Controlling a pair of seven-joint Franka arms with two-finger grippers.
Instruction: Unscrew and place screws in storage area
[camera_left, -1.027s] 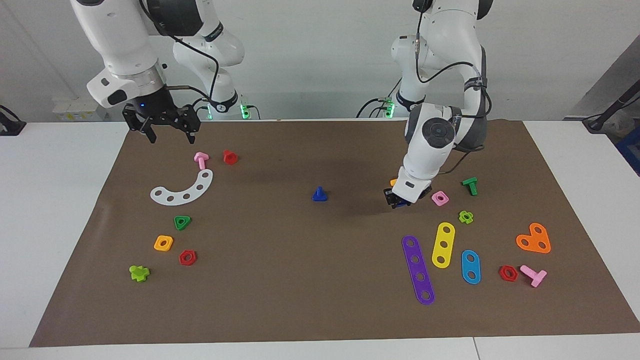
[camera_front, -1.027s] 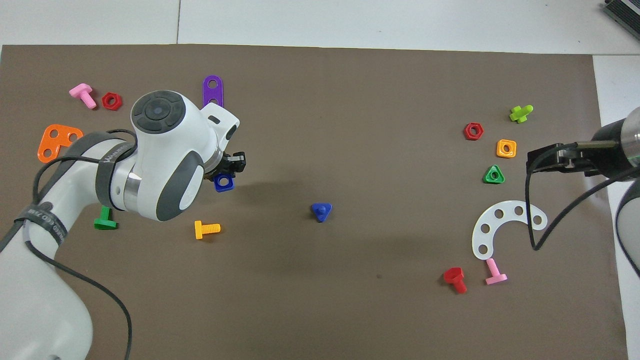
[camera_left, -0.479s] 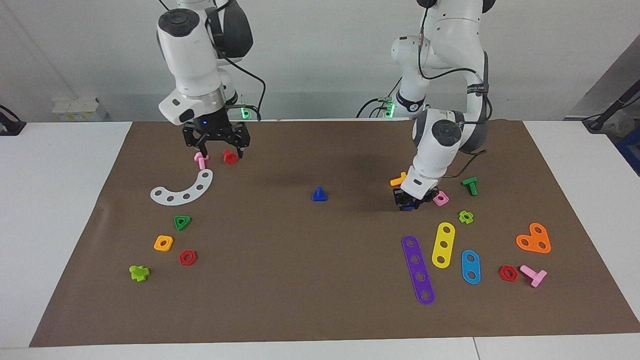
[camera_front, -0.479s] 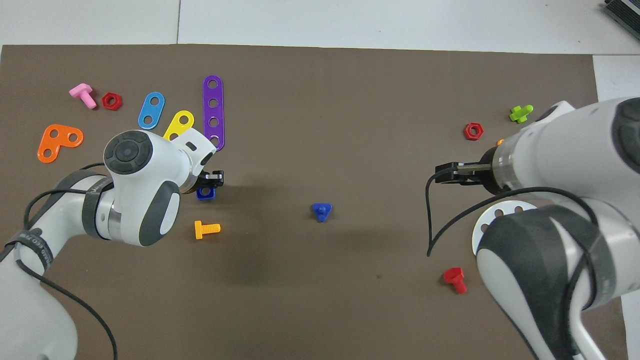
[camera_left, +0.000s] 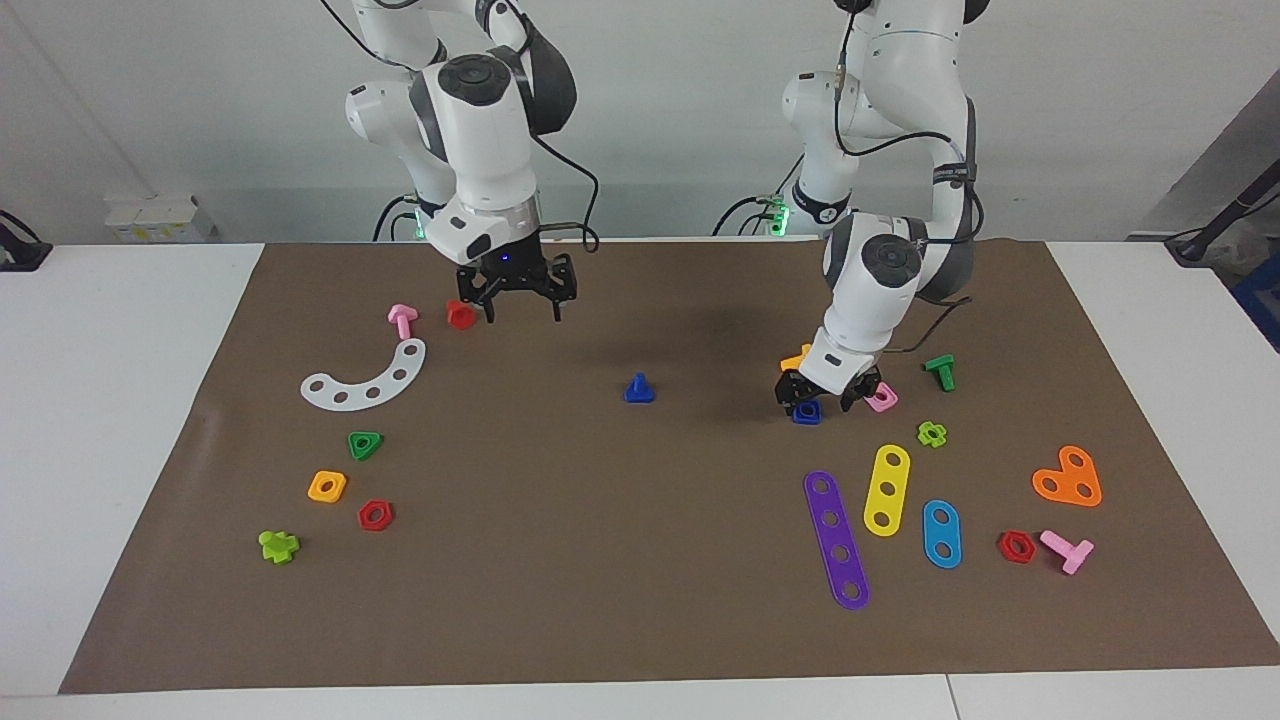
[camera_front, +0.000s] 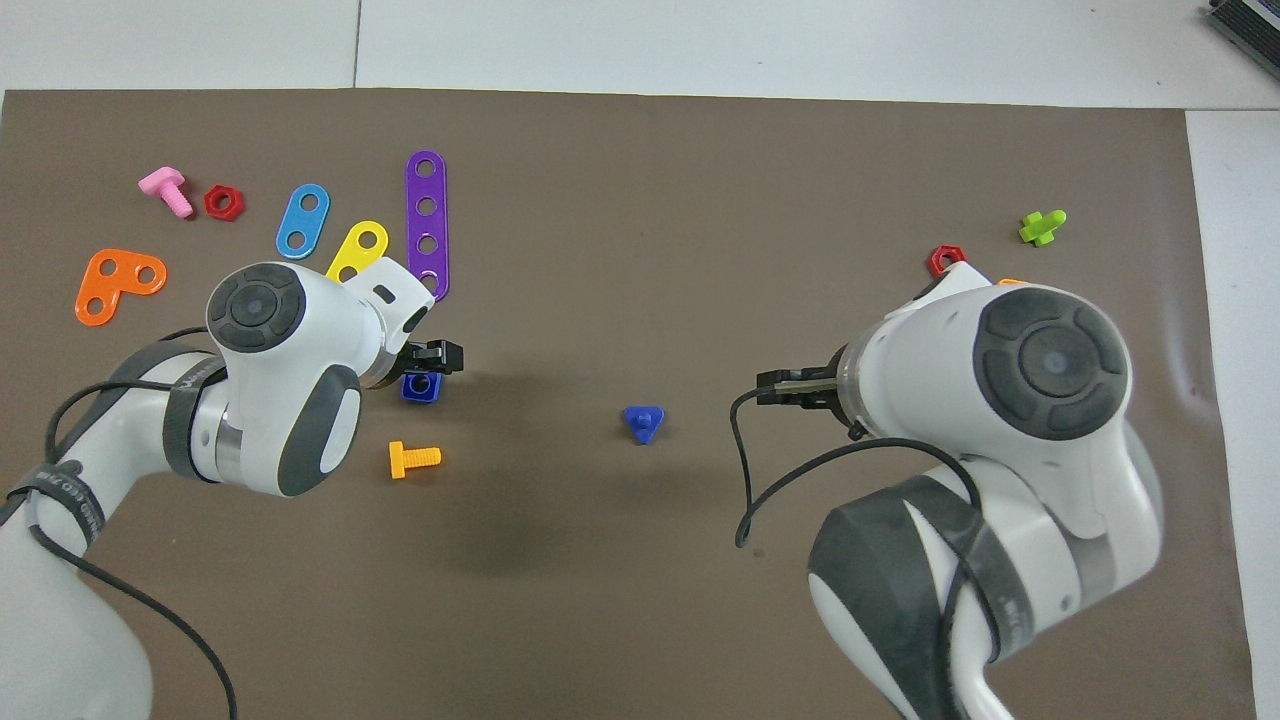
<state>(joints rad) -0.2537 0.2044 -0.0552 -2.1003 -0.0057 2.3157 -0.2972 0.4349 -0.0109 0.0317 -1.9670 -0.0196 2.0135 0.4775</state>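
Note:
The blue bolt (camera_left: 639, 389) stands head down in the middle of the brown mat, also in the overhead view (camera_front: 642, 422). My right gripper (camera_left: 522, 305) hangs open and empty above the mat, between a red bolt (camera_left: 460, 314) and the blue bolt. My left gripper (camera_left: 822, 397) is open, low over a blue square nut (camera_left: 806, 412) lying on the mat. The storage area shows the white arc strip (camera_left: 365, 378), green triangular nut (camera_left: 365, 444), orange square nut (camera_left: 327, 486) and red hexagonal nut (camera_left: 375, 515). The right arm hides most of it from overhead.
A pink bolt (camera_left: 402, 320) lies by the arc. Near the left gripper lie an orange bolt (camera_front: 413, 458), pink nut (camera_left: 881, 398), green bolt (camera_left: 940, 372) and purple (camera_left: 836, 539), yellow (camera_left: 886, 489) and blue (camera_left: 941, 533) strips. An orange plate (camera_left: 1068, 478) lies at the left arm's end.
The right gripper has swung from the right arm's end of the mat toward the middle. The left gripper has set the blue nut on the mat and opened.

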